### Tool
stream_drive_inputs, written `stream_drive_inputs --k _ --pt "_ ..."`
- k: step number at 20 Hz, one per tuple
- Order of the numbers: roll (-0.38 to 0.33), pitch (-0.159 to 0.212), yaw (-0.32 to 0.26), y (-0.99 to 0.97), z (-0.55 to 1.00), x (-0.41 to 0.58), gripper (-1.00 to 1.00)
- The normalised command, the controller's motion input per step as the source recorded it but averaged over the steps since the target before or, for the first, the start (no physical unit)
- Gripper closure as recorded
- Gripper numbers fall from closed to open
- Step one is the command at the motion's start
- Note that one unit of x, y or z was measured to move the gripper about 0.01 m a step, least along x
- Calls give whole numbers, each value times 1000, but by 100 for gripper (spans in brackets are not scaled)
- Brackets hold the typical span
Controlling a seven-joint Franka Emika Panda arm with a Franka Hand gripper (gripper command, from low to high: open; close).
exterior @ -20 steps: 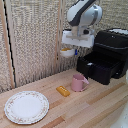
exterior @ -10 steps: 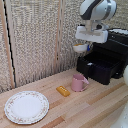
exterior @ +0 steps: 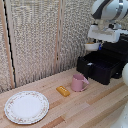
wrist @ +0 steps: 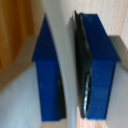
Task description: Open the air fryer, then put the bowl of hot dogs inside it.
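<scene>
On the exterior view I see the white arm high at the exterior view's right, with the end effector (exterior: 96, 44) held above the air fryer (exterior: 104, 64). The bowl (exterior: 91, 46) hangs in its grip, clear of the table (exterior: 95, 107), just over the fryer's pulled-out drawer, which stands open toward the exterior view's left. I cannot make out the hot dogs or the handle from here. On the table, a pink mug (exterior: 78, 82) stands near the drawer's front, a short orange-yellow stick (exterior: 63, 91) lies just beside the mug to its left, and a floral-rimmed plate (exterior: 26, 106) sits well apart at the near left.

On the wrist view, the two dark blue fingers (wrist: 97, 60) fill the picture, narrowly set and clamped on a pale curved wall that I take for the bowl's rim (wrist: 67, 70). The view is blurred; wood shows behind.
</scene>
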Motion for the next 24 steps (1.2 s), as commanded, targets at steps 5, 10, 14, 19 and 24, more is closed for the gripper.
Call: stream_drive_inputs --k 5,10,14,19,24 --pt "27 1 -9 -605 -243 125 100" --pt "25 12 2 -429 -338 223 100" --pt "42 -10 23 -351 -383 377 100" --pt "18 -26 18 -161 -378 358 100" --pt "-5 -82 4 -171 -146 291 100"
